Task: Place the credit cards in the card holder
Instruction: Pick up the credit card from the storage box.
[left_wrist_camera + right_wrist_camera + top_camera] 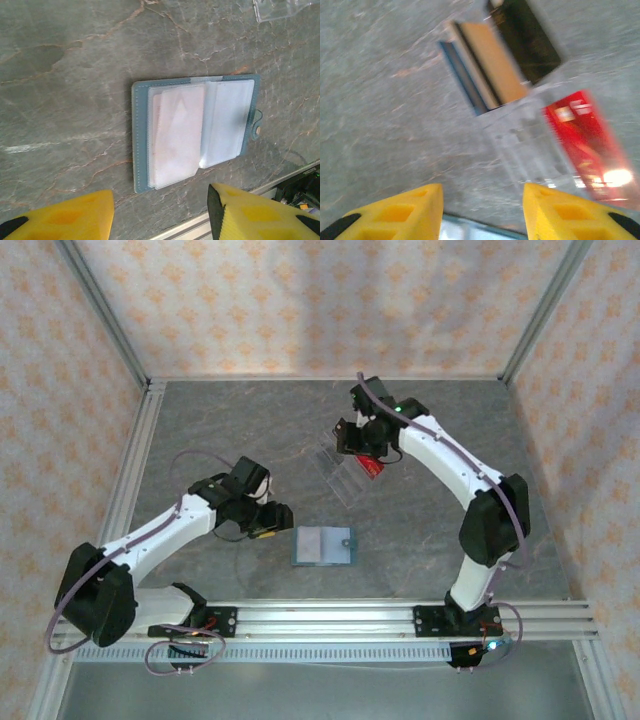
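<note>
A grey, marble-veined tabletop lies in the middle, boxed in by walls papered pale peach with an orange floral motif (the same paper at 9, 12 and 3 o'clock). Aluminium posts rise at 11 and 1 o'clock. A slotted aluminium rail spans 6 o'clock. The light is soft and even.
</note>
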You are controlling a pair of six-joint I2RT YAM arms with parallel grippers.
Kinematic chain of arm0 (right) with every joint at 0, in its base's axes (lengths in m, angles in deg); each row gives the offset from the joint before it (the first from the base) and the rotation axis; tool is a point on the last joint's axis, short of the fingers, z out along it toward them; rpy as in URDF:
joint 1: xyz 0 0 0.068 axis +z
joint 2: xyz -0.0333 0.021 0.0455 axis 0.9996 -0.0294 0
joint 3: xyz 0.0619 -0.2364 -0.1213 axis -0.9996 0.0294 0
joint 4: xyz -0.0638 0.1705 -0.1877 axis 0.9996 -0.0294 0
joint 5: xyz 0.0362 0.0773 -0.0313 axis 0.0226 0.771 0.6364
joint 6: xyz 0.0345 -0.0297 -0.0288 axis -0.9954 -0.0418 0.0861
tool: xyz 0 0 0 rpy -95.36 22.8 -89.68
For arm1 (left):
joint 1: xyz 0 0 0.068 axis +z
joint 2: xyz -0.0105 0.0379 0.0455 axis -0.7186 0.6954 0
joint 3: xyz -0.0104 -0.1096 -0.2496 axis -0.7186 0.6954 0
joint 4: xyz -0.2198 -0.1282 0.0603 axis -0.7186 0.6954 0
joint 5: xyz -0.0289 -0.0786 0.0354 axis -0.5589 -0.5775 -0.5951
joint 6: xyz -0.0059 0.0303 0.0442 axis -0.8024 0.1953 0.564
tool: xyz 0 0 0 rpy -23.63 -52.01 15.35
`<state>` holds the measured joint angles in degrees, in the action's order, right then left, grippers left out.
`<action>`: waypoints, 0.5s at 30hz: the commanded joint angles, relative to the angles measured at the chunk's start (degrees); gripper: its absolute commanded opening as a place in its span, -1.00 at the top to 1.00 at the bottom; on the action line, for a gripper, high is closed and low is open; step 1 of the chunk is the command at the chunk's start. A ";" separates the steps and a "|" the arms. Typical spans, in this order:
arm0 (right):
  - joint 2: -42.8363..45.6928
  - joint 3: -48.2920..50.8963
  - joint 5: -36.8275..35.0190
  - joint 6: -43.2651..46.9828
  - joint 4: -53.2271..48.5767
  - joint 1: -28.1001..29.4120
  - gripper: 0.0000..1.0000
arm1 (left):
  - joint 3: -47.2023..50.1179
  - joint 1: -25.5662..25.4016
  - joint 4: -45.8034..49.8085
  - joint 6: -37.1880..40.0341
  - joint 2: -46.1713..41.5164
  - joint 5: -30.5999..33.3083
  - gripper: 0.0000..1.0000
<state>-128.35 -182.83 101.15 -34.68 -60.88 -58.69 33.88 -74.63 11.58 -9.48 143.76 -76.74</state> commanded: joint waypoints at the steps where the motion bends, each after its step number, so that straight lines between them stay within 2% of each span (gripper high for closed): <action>1: 0.50 -1.99 -5.49 4.51 -6.81 -2.83 0.09 | -2.40 -1.88 -2.18 -0.45 2.00 0.08 -0.08; 7: -2.81 -3.52 -3.33 8.03 -8.05 -7.07 0.02 | -4.07 -4.35 -3.88 -1.10 6.12 0.72 -0.14; 15: -8.48 -6.17 -0.77 11.92 -9.57 -8.08 0.02 | -5.56 -5.85 -5.12 -1.67 9.35 1.25 -0.23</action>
<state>-135.41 -187.20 99.71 -25.48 -67.72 -66.52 29.94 -79.92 7.66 -10.48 152.68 -76.50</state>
